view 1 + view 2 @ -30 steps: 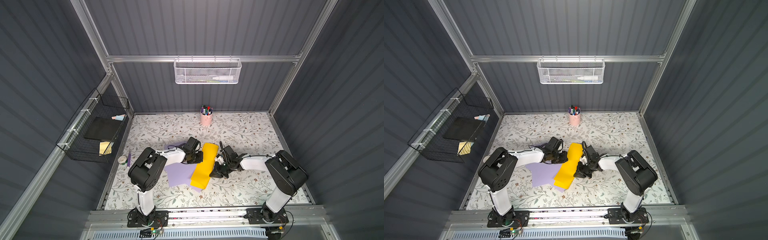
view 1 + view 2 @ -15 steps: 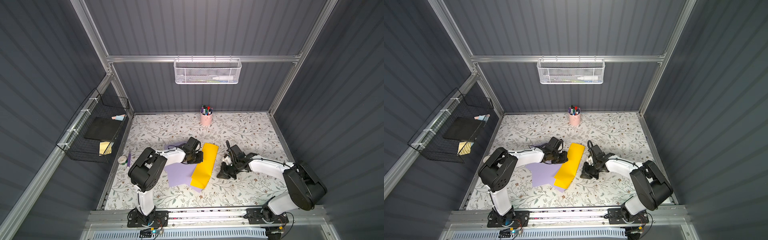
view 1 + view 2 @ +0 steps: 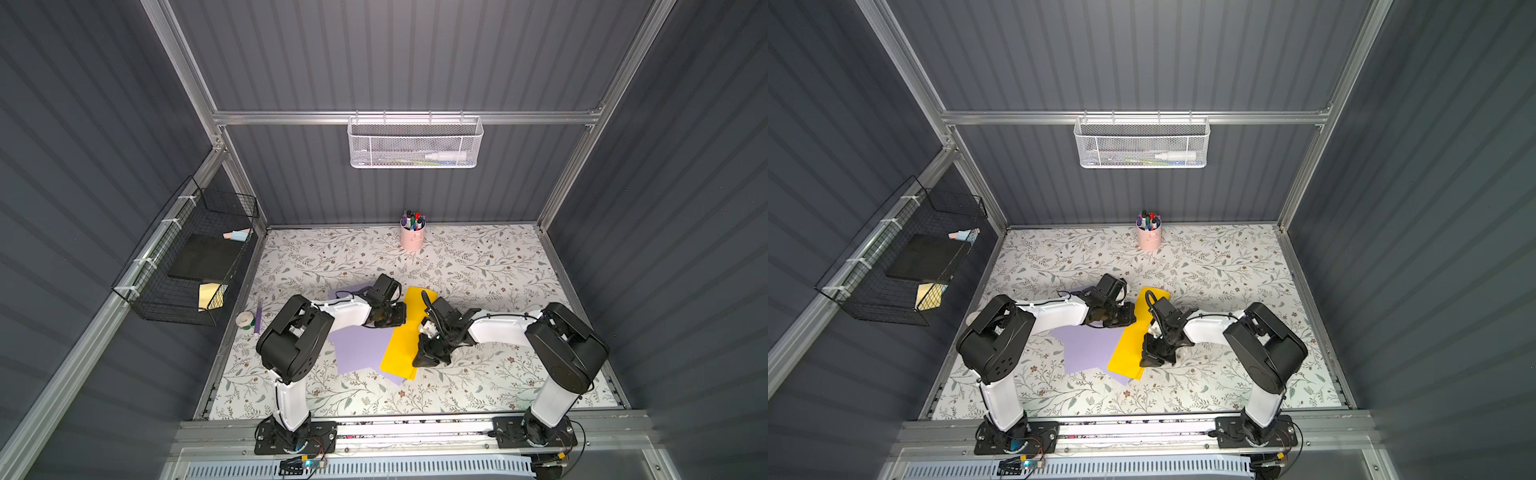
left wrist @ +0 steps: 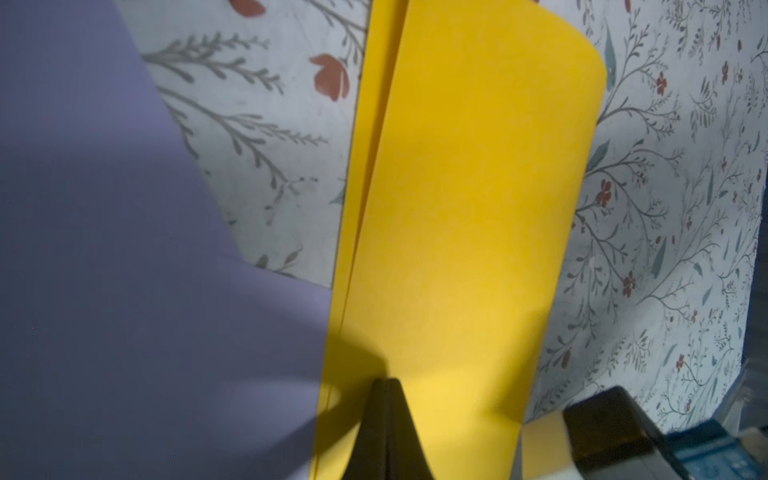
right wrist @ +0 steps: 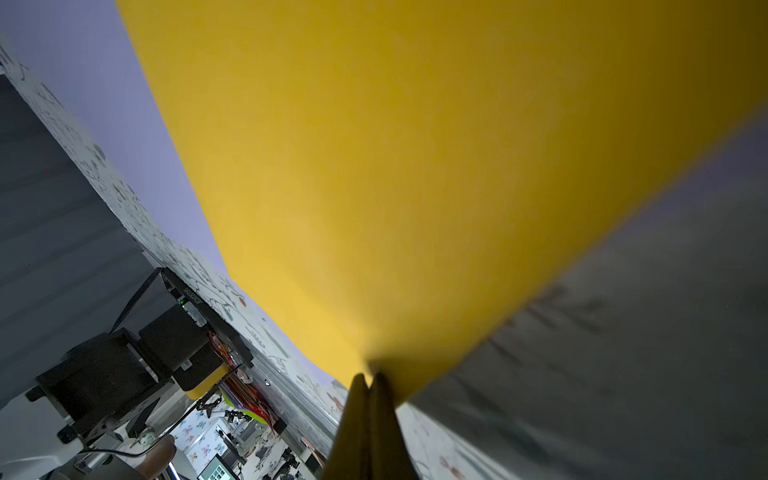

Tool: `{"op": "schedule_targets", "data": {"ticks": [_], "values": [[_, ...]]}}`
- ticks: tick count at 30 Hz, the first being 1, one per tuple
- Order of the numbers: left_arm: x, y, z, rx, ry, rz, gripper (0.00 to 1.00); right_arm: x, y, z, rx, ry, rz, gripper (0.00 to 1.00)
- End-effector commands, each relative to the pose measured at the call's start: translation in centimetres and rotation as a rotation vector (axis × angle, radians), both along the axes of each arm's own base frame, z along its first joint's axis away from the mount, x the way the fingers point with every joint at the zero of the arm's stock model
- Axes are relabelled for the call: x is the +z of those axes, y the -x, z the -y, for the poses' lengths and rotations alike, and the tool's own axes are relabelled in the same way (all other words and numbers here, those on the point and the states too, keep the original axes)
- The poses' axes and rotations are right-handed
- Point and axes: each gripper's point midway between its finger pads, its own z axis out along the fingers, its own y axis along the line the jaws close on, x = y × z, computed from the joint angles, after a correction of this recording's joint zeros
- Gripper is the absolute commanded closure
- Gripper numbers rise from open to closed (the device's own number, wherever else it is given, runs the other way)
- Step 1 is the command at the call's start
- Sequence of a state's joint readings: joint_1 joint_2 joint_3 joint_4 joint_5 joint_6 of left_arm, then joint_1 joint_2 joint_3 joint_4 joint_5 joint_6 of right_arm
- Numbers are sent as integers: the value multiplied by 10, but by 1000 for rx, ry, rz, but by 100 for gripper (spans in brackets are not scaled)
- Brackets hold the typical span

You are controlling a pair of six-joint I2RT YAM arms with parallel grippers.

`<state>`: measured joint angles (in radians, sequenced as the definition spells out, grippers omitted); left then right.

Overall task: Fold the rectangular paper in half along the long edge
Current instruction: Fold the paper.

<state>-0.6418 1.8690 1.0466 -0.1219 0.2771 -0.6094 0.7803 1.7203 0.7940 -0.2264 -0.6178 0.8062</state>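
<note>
On the floral table, the yellow paper lies doubled over, partly atop purple sheets. Creasing seems in hand: the left gripper, jaws together, pins the top layer. The right gripper, likewise together, presses the soft fold and should next slide along it.

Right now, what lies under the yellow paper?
Purple paper reaches under the near end of the yellow paper, one corner showing beyond it. How far it goes underneath is covered.
</note>
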Motion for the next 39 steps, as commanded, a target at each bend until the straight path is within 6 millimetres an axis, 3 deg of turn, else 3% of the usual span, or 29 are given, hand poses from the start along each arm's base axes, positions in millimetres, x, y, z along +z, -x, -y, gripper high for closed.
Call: {"op": "schedule_targets", "data": {"ticks": [1, 5, 8, 10, 14, 18, 23, 28, 33, 39], "values": [[-48, 33, -35, -2, -184, -142, 100, -27, 33, 44, -30, 159, -91, 100], [-49, 34, -35, -4, -182, -148, 100, -36, 54, 81, -52, 225, -122, 100], [-48, 34, -35, -4, -182, -145, 100, -26, 51, 96, -65, 221, -101, 100], [-48, 34, -35, -4, -182, -144, 100, -8, 39, 91, -60, 196, -52, 100], [-49, 35, -35, -5, -184, -145, 100, 31, 9, 52, -55, 55, 20, 100], [-47, 34, -35, -4, -184, -142, 100, 46, -5, 13, 0, -14, 67, 100], [-51, 35, -35, -4, -186, -150, 100, 36, -4, -16, 69, -25, 51, 100], [-53, 34, -34, -7, -186, -156, 100, 18, 4, -29, 118, -16, 2, 100], [-53, 34, -34, -6, -189, -156, 100, -6, 22, -10, 119, 45, -51, 100], [-56, 34, -34, -8, -192, -163, 100, -43, 60, 35, 84, 143, -161, 100]]}}
